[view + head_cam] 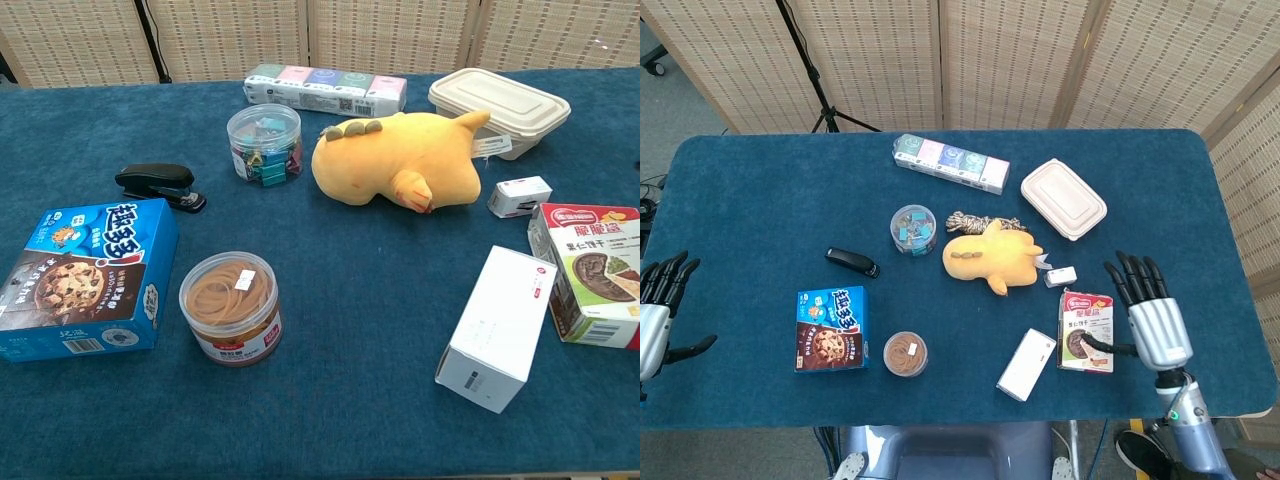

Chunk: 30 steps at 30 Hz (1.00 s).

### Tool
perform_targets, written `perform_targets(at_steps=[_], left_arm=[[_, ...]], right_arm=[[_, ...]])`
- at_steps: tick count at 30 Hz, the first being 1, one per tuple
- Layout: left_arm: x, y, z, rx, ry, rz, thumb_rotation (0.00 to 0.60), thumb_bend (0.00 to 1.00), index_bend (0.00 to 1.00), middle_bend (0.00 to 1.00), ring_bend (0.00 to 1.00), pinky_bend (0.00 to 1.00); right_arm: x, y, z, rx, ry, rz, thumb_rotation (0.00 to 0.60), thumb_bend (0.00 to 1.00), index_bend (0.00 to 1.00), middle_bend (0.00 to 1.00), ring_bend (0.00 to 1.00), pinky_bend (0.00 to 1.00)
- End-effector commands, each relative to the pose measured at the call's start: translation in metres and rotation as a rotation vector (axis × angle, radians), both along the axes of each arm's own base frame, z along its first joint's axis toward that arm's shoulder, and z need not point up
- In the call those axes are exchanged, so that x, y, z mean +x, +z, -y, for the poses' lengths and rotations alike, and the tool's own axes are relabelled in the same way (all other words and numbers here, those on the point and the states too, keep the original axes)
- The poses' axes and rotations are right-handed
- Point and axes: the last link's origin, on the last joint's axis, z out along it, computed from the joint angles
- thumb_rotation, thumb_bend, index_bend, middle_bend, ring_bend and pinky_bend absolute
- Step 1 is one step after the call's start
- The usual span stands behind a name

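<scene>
My right hand [1156, 325] is open, with the fingers spread and pointing toward the far side of the table. It holds nothing. It is in the air well above the table, to the right of the red snack box [1086, 331], and the thumb reaches toward this box but does not touch it. In the chest view this hand does not show, only the box near the right border.

My left hand [654, 312] is also open, fingers apart, and it holds nothing. It is at the left edge of the blue table [760, 190], partly cut by the picture border. The nearest thing to it is the blue cookie box [830, 328], well apart from it.

Between my right hand and the right edge of the table there is bare blue cloth. On the other side of the red snack box lies the white carton [1027, 364], near the front edge. Just behind the snack box is a small white box [1061, 274], and then the yellow plush toy [992, 256].

Both hands show their backs upward, the palms facing down.
</scene>
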Motion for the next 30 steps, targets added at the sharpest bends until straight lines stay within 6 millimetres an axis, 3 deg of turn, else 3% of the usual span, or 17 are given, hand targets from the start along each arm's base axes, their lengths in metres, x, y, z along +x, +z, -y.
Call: perform_targets(at_steps=[1, 9, 16, 22, 30], left_arm=[[-0.001, 0.004, 0.001, 0.007, 0.002, 0.008, 0.600, 0.00, 0.00, 0.00, 0.00, 0.00], [-0.005, 0.013, 0.001, 0.016, 0.005, 0.033, 0.600, 0.00, 0.00, 0.00, 0.00, 0.00], [-0.007, 0.015, 0.001, 0.005, 0.007, 0.042, 0.600, 0.00, 0.00, 0.00, 0.00, 0.00], [-0.008, 0.017, 0.001, 0.004, 0.012, 0.050, 0.600, 0.00, 0.00, 0.00, 0.00, 0.00], [-0.010, 0.019, 0.000, 0.007, 0.018, 0.056, 0.600, 0.00, 0.00, 0.00, 0.00, 0.00]], right_arm=[[0.033, -0.022, 0.023, 0.056, 0.004, 0.090, 0.240, 0.00, 0.00, 0.00, 0.00, 0.00], [0.086, -0.065, 0.051, 0.112, 0.046, 0.118, 0.241, 0.00, 0.00, 0.00, 0.00, 0.00], [0.124, -0.101, 0.064, 0.143, 0.088, 0.095, 0.240, 0.00, 0.00, 0.00, 0.00, 0.00], [0.136, -0.129, 0.082, 0.105, 0.091, -0.021, 0.241, 0.00, 0.00, 0.00, 0.00, 0.00], [0.136, -0.157, 0.103, 0.108, 0.034, -0.055, 0.240, 0.00, 0.00, 0.00, 0.00, 0.00]])
